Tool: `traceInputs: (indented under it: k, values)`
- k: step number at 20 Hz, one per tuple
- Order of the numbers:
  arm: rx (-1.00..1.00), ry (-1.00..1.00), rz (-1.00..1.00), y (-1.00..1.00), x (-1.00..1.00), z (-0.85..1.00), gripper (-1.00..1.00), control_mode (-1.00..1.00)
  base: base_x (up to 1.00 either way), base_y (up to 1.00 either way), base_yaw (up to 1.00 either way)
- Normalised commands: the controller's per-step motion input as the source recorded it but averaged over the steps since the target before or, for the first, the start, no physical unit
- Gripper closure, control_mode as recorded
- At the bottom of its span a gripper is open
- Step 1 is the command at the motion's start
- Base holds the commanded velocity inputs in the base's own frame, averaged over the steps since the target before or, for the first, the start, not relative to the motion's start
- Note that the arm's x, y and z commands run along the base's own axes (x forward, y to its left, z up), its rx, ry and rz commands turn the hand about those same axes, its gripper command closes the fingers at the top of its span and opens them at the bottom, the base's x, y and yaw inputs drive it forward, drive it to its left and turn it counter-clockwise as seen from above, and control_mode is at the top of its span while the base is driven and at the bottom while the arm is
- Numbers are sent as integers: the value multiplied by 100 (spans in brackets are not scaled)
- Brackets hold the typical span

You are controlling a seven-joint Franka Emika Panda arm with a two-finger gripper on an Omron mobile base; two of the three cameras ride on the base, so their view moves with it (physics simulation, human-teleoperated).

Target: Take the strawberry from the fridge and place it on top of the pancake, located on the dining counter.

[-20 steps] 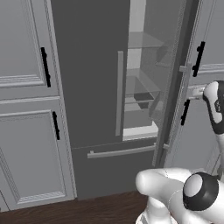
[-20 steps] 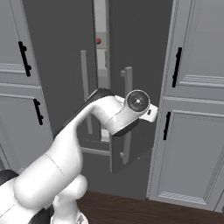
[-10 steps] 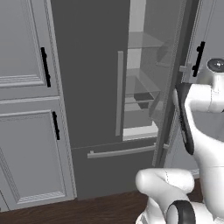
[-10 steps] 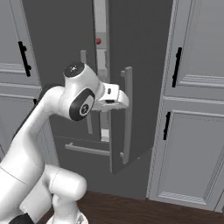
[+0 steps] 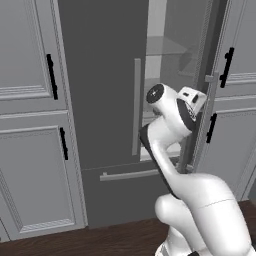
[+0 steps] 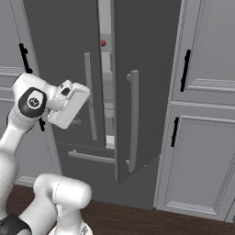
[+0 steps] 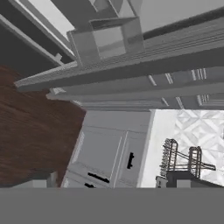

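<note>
A: What takes up most of the scene?

B: The fridge (image 5: 105, 100), tall and dark grey, set between light-grey panelled cabinets (image 5: 30, 125) with black handles. Its right door (image 6: 137, 87) stands ajar, swung out toward the base, and the left door (image 6: 59, 69) is shut. Through the gap the left base view shows pale shelves (image 5: 167, 47) inside. The bottom drawer (image 5: 125, 192) with its horizontal bar is closed.

A: And the arm?

B: The white arm (image 5: 170, 145) rises from the base and bends in front of the fridge, with its hand (image 6: 69, 104) level with the middle of the doors, near the long vertical handle (image 6: 88, 96) of the left door and clear of it.

A: How do the jaws stand?

B: The fingers are mostly hidden behind the hand in both base views, and the hand view looks along the door edges at dark wood floor (image 7: 35, 127) and cabinet fronts. The jaws are spread to their widest and nothing sits between them.

A: Where is the strawberry?

B: The strawberry (image 6: 103, 43) is a tiny red dot high in the gap between the doors, inside the fridge, well above the hand.
</note>
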Motion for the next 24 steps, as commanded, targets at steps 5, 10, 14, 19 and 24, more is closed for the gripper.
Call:
traceInputs:
  k: [5, 10, 14, 19, 24]
  values:
    - [-17, 12, 0, 0, 54, -19, -100, -100, 0, 0, 0]
    - [-4, 20, 13, -10, 72, 9, -100, -100, 0, 0, 0]
    - [0, 17, 11, -24, 49, 0, -100, -100, 0, 0, 0]
    - [-7, 23, 0, -11, 50, 0, -100, -100, 0, 0, 0]
    - [-18, 21, 0, -39, 28, -6, -100, -100, 0, 0, 0]
